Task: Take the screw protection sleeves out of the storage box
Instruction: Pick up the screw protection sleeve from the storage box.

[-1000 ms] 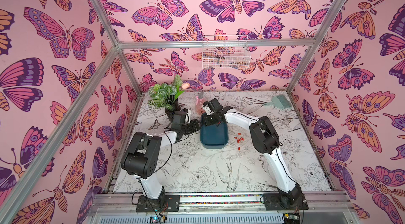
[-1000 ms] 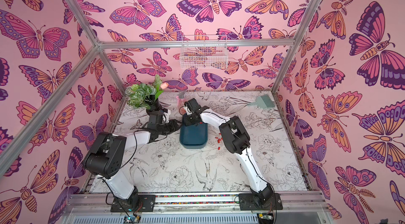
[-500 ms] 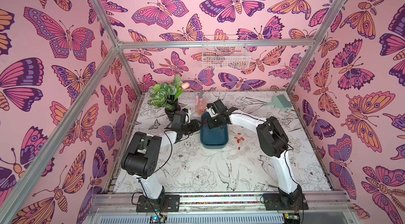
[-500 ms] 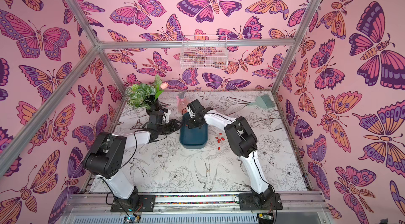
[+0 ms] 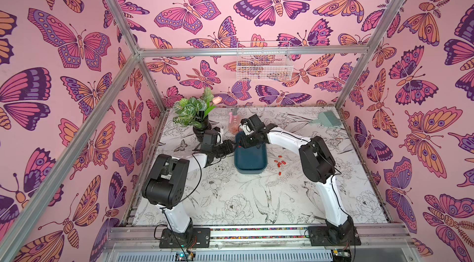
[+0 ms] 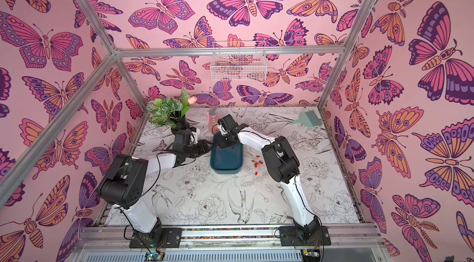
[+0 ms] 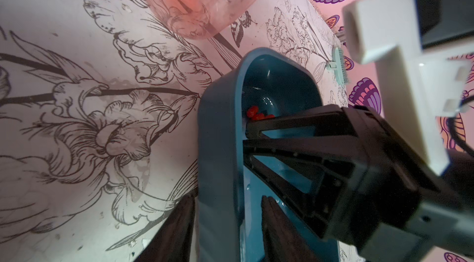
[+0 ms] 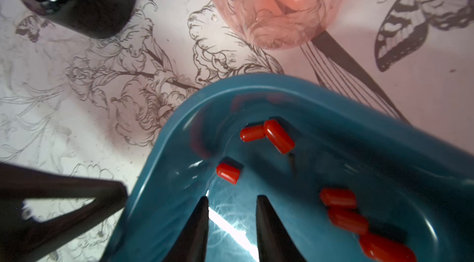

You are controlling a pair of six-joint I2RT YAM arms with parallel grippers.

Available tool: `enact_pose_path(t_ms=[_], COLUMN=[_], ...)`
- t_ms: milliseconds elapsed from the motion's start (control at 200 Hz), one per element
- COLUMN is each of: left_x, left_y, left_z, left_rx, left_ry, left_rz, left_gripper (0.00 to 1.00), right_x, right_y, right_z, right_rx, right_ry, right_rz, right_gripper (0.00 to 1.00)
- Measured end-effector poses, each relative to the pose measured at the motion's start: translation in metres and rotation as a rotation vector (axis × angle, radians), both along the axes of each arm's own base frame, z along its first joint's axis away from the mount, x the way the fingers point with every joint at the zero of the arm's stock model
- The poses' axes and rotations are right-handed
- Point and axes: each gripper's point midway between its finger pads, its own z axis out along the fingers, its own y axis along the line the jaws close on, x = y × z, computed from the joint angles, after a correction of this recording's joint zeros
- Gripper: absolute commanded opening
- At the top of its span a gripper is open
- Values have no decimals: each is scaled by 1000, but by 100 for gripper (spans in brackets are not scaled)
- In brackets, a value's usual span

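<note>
No words or numbers can be read here. The walls (image 5: 256,4) show butterflies, and the table (image 5: 359,183) shows drawn flowers.

My cell is enclosed on three sides by pink walls (image 5: 77,42) printed with large purple, magenta and orange butterflies. The aluminium frame (image 5: 251,51) runs bare along the corners and across the far wall. At 12 o'clock a white wire basket (image 5: 264,68) hangs from that frame.

The table (image 5: 230,201) is white, printed with black line drawings of flowers and birds, and visibly smudged. On it I note:
- At 11 o'clock, a potted plant (image 5: 191,109).
- At 12 o'clock, a pink spray bottle (image 5: 233,123).
- At 1 o'clock, a pale green brush (image 5: 325,119).

A metal rail (image 5: 256,230) edges the table at 6 o'clock. Lighting is even and shadows are soft.
</note>
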Motion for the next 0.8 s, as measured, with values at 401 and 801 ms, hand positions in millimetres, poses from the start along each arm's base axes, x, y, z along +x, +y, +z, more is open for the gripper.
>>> enact_pose_path(t_ms=[401, 801], left_x=[0, 0], left_y=[0, 0], left_z=[0, 0], left_rx=[0, 0], left_ry=[0, 0], left_rz=[0, 0], left_gripper=[47, 47], right_x=[-2, -3], right_y=[1, 17], right_z=[-11, -18], right_rx=[-61, -133], right_ry=[3, -42], right_rz=[21, 71], right_gripper=[35, 35])
